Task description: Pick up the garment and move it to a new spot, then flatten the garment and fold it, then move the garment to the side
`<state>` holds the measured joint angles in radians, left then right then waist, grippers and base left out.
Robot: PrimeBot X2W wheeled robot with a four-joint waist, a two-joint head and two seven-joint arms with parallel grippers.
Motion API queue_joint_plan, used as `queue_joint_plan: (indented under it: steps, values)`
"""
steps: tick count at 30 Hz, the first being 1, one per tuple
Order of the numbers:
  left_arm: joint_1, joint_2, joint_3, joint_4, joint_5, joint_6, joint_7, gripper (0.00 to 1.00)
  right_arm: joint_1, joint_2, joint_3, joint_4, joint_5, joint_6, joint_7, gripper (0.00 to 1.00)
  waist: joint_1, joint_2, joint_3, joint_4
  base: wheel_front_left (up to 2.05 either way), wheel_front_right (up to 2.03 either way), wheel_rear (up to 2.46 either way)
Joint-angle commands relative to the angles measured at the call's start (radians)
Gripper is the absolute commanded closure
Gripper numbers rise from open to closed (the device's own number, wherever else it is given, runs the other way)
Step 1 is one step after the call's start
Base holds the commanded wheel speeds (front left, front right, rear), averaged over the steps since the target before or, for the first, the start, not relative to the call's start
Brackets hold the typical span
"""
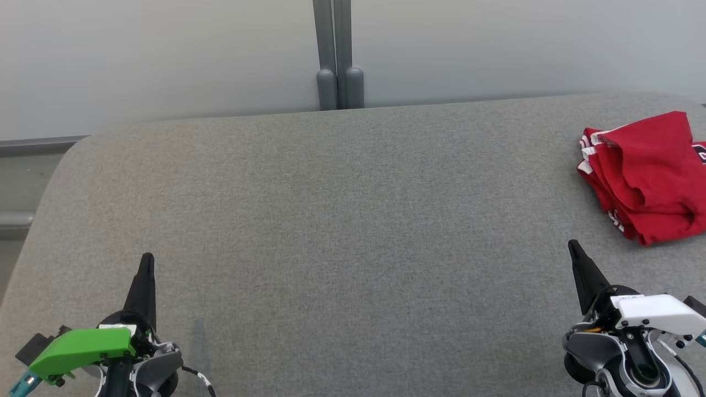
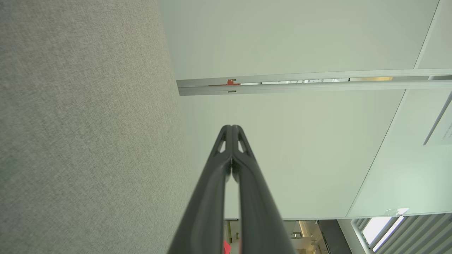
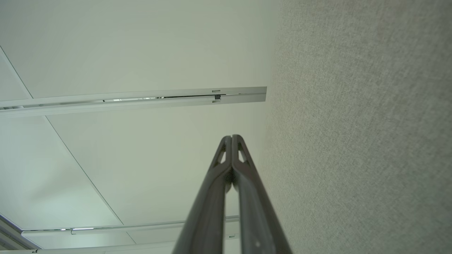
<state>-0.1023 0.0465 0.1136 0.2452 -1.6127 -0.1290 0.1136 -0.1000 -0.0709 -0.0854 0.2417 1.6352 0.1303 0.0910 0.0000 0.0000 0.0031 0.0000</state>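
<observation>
Well, the red garment point(image 1: 642, 176) lay in a loose heap at the far right of the grey table point(image 1: 331, 220), close to the edge on my right side. It had white stripes along some edges, and its layers were piled up and rumpled, not flat. I judged it to be soft, light and floppy. It would sag and hang down when I lifted it, and it would not break. I thought it might slide a little on the fuzzy table top, or a pinch might catch only the top layer. The best place to grab looked like the thick striped edge on its left side, or the near corner, which lay closest to the right gripper point(image 1: 575, 253). That gripper sat low on my right, near the heap but not touching it. Its claw was pinched together with nothing in it. The left gripper point(image 1: 146, 264) sat well apart on the other side, and its claw was pinched together and empty too.
</observation>
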Motion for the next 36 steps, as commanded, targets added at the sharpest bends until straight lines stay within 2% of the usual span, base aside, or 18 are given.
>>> queue_joint_plan:
  steps: [1, 36]
  values:
    - [-0.013, 0.007, 0.003, 0.001, 0.000, -0.006, 0.005, 1.00, -0.010, 0.000, -0.003, 0.003, 0.001, 0.001, 0.004, 1.00, 0.0000, 0.0000, 0.000, 0.000, 0.00, 0.00, 0.00]
    - [-0.013, 0.007, 0.003, 0.001, -0.001, -0.006, 0.004, 1.00, -0.010, 0.008, -0.013, 0.003, -0.011, 0.001, 0.012, 1.00, 0.0000, 0.0000, 0.000, 0.000, 0.00, 0.00, 0.00]
